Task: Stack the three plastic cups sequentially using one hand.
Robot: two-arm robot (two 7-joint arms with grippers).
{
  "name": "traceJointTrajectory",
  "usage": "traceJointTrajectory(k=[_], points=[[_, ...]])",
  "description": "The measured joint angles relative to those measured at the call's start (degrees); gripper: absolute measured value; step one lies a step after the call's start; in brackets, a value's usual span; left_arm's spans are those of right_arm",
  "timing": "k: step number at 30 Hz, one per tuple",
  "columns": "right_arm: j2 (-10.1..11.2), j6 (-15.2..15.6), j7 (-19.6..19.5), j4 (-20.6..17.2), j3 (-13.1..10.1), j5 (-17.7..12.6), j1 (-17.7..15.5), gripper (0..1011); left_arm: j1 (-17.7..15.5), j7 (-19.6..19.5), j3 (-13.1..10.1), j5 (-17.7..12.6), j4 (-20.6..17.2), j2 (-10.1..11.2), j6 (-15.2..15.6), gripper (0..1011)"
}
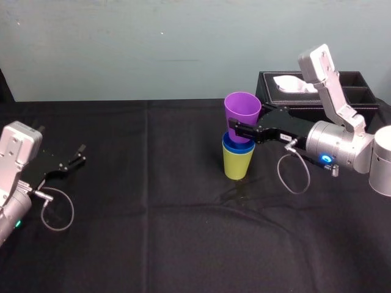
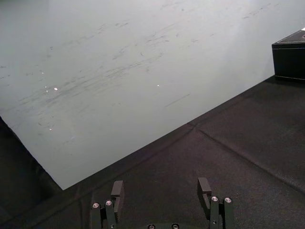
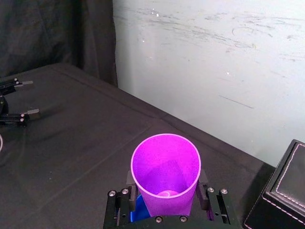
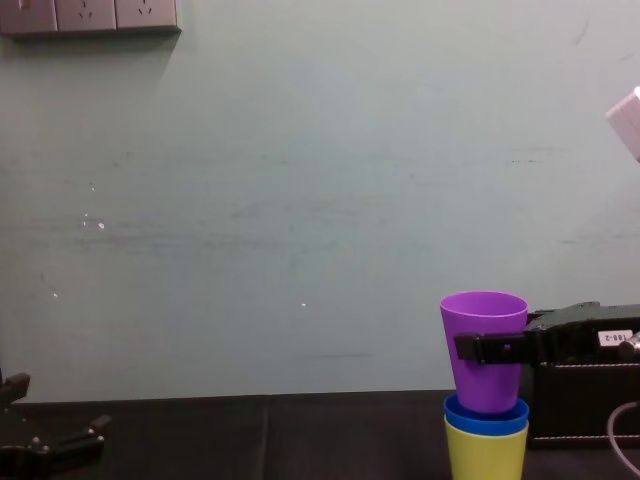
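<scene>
Black-clothed table (image 1: 153, 244) has a black box (image 1: 269, 88) at its back edge, right side. Just in front of it stands the yellow-green cup (image 1: 238, 162) w/ the blue cup (image 1: 227, 143) nested in it. Right gripper (image 1: 239, 129) is clamped on the purple cup (image 1: 242, 108), upright, base just inside the blue one; left gripper (image 1: 81, 154) sits near the left edge, fingers apart, holding nothing.
</scene>
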State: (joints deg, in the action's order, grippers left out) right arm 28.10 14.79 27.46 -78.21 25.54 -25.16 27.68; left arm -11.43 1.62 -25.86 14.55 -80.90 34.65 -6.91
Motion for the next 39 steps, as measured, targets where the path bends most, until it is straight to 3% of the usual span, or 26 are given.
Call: traceJointTrajectory(k=[39], points=[[1.21,-0.52,1.44,-1.21,0.11,-0.52,-1.20,732,0.00,0.00,0.00,0.00,0.00,0.00,0.00,1011]])
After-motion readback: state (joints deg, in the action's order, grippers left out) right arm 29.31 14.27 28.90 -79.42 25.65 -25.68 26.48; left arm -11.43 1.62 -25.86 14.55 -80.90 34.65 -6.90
